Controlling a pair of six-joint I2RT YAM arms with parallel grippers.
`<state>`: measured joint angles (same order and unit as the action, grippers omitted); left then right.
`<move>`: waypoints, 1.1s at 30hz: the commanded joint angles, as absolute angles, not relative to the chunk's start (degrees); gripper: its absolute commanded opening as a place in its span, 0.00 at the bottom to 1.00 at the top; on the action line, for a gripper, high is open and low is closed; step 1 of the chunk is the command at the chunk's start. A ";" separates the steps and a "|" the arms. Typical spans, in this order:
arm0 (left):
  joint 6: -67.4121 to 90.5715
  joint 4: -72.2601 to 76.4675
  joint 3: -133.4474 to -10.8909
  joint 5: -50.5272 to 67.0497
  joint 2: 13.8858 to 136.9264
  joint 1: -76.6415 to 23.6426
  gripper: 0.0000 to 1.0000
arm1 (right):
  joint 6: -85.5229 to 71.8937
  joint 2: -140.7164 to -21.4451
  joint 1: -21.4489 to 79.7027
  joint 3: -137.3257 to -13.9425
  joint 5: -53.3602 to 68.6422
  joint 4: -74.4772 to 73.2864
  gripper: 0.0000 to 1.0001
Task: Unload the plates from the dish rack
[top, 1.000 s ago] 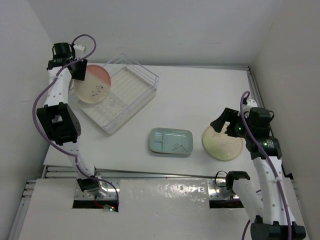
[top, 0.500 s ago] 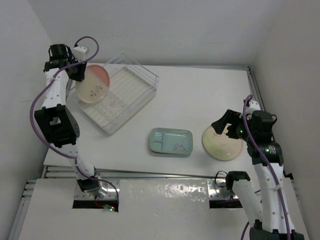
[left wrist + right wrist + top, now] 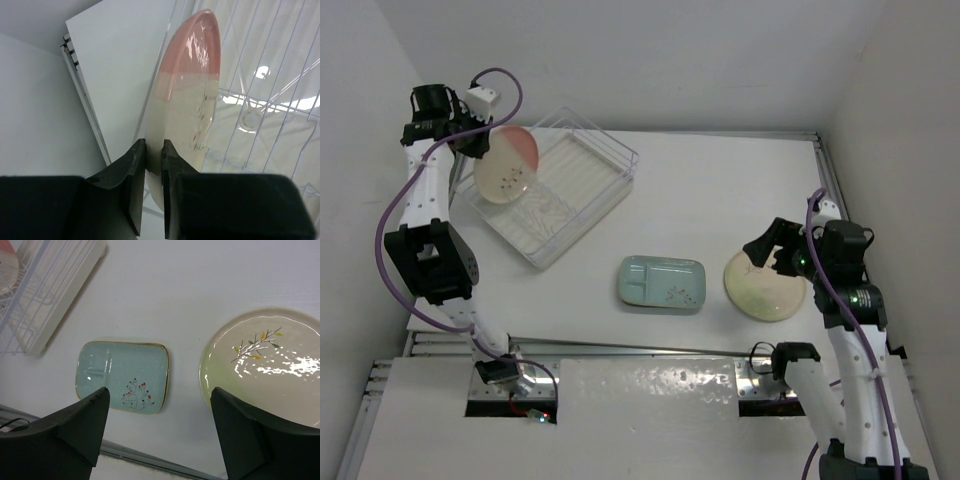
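At the far left corner of the white tabletop, the left claw is pressed together on the rim of a round cream plate with a salmon-pink segment. This pink-segment plate stands on edge, tilted, over the left part of the clear dish rack. In the left wrist view, the two dark fingers pinch the plate's near edge between them, and the plate rises away from the claw with the rack's white wires to its right.

On the right side, the right claw is spread wide and holds nothing. It hangs above the tabletop, over the far edge of a round cream-and-green plate that lies flat. A pale teal divided plate lies flat just left of that plate, apart from it. From the right wrist, the teal plate and the round plate both show between the open fingers.
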<state>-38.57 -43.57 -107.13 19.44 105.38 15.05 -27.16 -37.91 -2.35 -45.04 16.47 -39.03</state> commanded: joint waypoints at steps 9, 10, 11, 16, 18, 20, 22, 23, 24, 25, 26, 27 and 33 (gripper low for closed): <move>-29.54 -26.54 -113.72 20.39 98.44 14.50 0.00 | -27.60 -39.28 -2.11 -45.88 17.14 -33.66 0.78; -29.36 -26.89 -115.04 20.56 98.61 14.50 0.00 | -27.51 -40.07 -2.11 -46.31 17.14 -33.58 0.78; -29.18 -27.16 -115.31 20.74 98.44 14.50 0.00 | -27.42 -40.43 -2.02 -46.49 17.14 -33.40 0.78; -29.00 -26.72 -113.82 20.30 97.12 14.59 0.00 | -25.75 -41.48 -2.11 -46.76 16.87 -32.61 0.79; -28.57 -27.16 -113.91 21.00 96.86 14.50 0.00 | -25.23 -41.83 -2.11 -46.67 17.22 -32.17 0.79; -28.39 -27.16 -113.82 22.06 96.59 14.50 0.00 | -25.14 -42.36 -2.11 -46.58 17.84 -31.82 0.79; -27.86 -26.63 -113.99 22.41 96.24 14.50 0.00 | -25.22 -42.80 -2.02 -46.50 18.45 -31.03 0.79; -27.43 -25.93 -114.17 22.50 96.15 14.59 0.00 | -25.66 -43.06 -2.11 -46.41 18.72 -30.24 0.79; -27.16 -25.75 -114.43 22.85 96.15 14.50 0.00 | -25.93 -43.68 -2.11 -46.41 18.98 -29.71 0.79; -26.46 -25.32 -115.65 23.11 96.24 14.50 0.00 | -26.10 -43.94 -2.11 -46.41 19.59 -29.27 0.79; -24.45 -25.23 -116.62 23.46 96.41 14.50 0.00 | -26.71 -44.29 -2.11 -46.49 20.03 -28.40 0.78; -23.04 -25.22 -117.50 24.16 96.59 14.59 0.00 | -27.07 -45.08 -2.11 -46.58 20.56 -27.78 0.78; -13.89 -25.13 -119.19 34.53 95.19 10.57 0.00 | -29.44 -51.14 -1.93 -51.49 22.41 -24.00 0.74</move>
